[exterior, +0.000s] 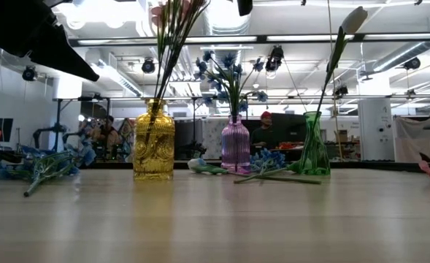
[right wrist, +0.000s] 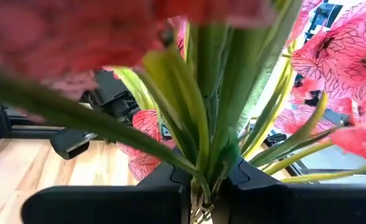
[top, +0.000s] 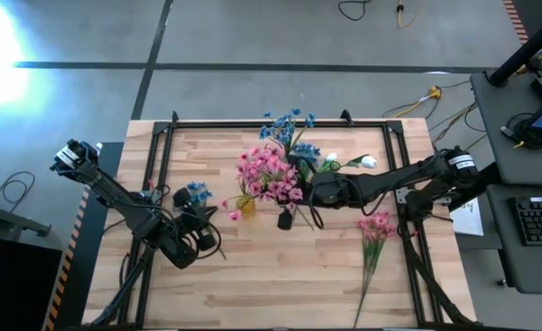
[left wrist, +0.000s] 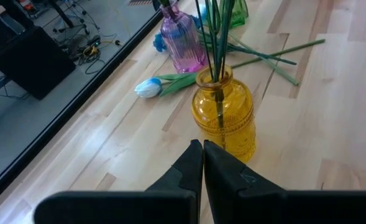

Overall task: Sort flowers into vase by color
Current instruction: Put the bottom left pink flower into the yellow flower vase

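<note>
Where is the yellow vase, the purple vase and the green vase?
yellow vase (exterior: pixel 154 150): low view, on its round belly.
purple vase (exterior: pixel 235 145): low view, on its ribbed body.
green vase (exterior: pixel 314 155): low view, on its lower body.

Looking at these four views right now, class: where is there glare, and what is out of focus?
High view: bright glare in the top-left floor corner. Low view: ceiling lights glare behind the yellow vase. Right wrist view: pink flowers in the right gripper blur close to the lens.

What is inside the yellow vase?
Green stems stand inside the yellow vase, and their pink flowers spread above it. The tinted glass hides the stem ends at the bottom. The right gripper is closed on one stem.
</note>
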`<state>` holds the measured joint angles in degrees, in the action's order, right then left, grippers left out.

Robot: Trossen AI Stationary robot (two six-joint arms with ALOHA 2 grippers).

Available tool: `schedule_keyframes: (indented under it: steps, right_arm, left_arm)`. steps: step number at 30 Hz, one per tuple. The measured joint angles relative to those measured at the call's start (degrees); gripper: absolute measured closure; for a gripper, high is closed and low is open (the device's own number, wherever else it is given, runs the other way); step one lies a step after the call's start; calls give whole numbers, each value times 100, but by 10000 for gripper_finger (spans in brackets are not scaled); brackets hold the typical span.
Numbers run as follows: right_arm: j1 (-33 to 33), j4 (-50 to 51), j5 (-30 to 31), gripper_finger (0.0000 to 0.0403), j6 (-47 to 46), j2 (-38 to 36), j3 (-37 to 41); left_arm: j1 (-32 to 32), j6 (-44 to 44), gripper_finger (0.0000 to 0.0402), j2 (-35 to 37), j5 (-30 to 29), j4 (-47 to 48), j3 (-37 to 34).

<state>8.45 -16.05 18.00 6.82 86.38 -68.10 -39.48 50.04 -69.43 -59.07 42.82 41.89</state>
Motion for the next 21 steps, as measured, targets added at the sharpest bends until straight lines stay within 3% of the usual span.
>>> schedule_keyframes:
  steps: [21]
  right_arm:
    - [2,81,0,385,91,-3,24]
  left_arm:
    - [0,39,402,0,-32,-25,-3]
